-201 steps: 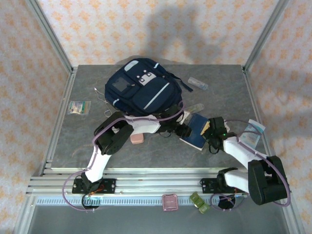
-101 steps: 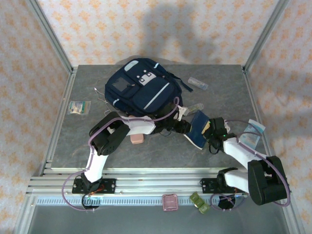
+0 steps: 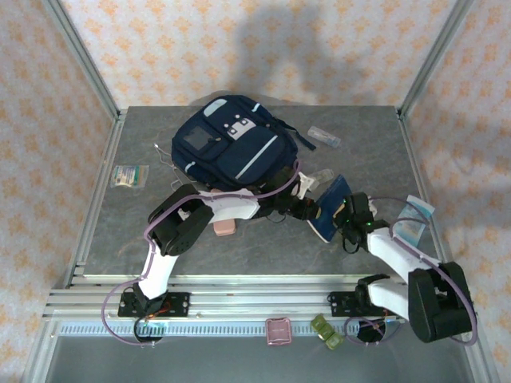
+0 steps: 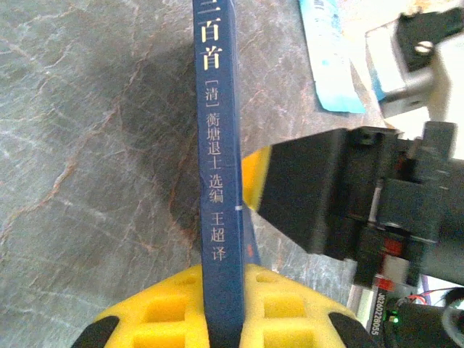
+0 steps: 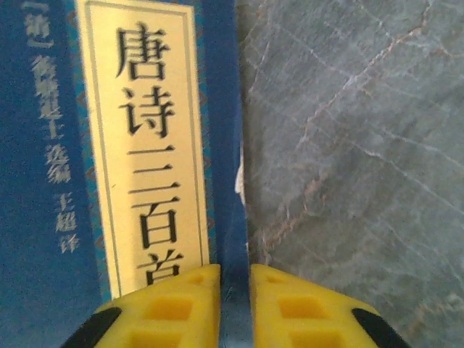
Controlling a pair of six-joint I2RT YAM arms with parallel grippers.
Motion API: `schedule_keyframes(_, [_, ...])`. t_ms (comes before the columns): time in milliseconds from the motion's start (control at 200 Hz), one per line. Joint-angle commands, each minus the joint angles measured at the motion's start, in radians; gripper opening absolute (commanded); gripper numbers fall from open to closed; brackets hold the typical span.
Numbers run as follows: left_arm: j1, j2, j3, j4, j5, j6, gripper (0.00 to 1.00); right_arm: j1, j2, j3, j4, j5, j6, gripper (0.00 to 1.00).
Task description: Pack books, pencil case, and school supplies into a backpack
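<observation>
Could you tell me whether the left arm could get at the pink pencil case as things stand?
Probably not yet: the left pincer is shut on the blue book, which the right pincer also grips, and the pencil case lies close against that arm's own forearm.

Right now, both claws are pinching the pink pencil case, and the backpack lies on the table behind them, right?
Not quite. The left claw and the right claw are both pinching the dark blue book, not the pencil case; each wrist view shows it between the yellow fingers. The pink pencil case lies untouched in the top view. The backpack does lie behind them.
</observation>
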Motion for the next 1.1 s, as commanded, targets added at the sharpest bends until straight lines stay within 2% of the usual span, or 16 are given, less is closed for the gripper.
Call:
schedule_keyframes(0, [0.009,-0.114,0.006,-0.016,-0.074,0.024,0.00,0.008,-0.087,0.091,-0.114,-0.019,-0.041,0.35])
schedule_keyframes(125, [0.055,-0.295,-0.085,0.091,-0.178,-0.044,0.00,0.003,-0.182,0.200,-0.117,-0.047,-0.071,0.60])
schedule_keyframes(170, [0.073,-0.354,-0.121,0.136,-0.216,-0.074,0.00,0.004,-0.212,0.219,-0.074,-0.089,-0.074,0.64])
schedule_keyframes(280, [0.113,-0.475,-0.200,0.257,-0.306,-0.155,0.00,0.004,-0.272,0.206,0.121,-0.260,-0.037,0.67])
schedule_keyframes(405, [0.148,-0.590,-0.300,0.462,-0.403,-0.251,0.00,0.004,-0.306,0.111,0.485,-0.445,0.090,0.69])
schedule_keyframes(465, [0.152,-0.626,-0.324,0.534,-0.441,-0.272,0.00,0.011,-0.313,0.064,0.663,-0.487,0.160,0.70])
schedule_keyframes(571, [0.152,-0.652,-0.336,0.618,-0.455,-0.316,0.00,0.045,-0.344,-0.021,0.965,-0.469,0.246,0.77])
schedule_keyframes(656, [0.152,-0.655,-0.359,0.707,-0.451,-0.380,0.00,0.097,-0.347,-0.042,1.082,-0.432,0.239,0.83])
schedule_keyframes(781, [0.136,-0.645,-0.378,0.814,-0.441,-0.430,0.00,0.193,-0.319,-0.066,1.277,-0.383,0.220,0.84])
schedule_keyframes(876, [0.114,-0.632,-0.378,0.866,-0.430,-0.454,0.00,0.257,-0.277,-0.052,1.345,-0.328,0.196,0.84])
schedule_keyframes(1091, [0.065,-0.613,-0.368,0.919,-0.409,-0.476,0.00,0.276,-0.100,0.048,1.482,-0.338,0.230,0.82])
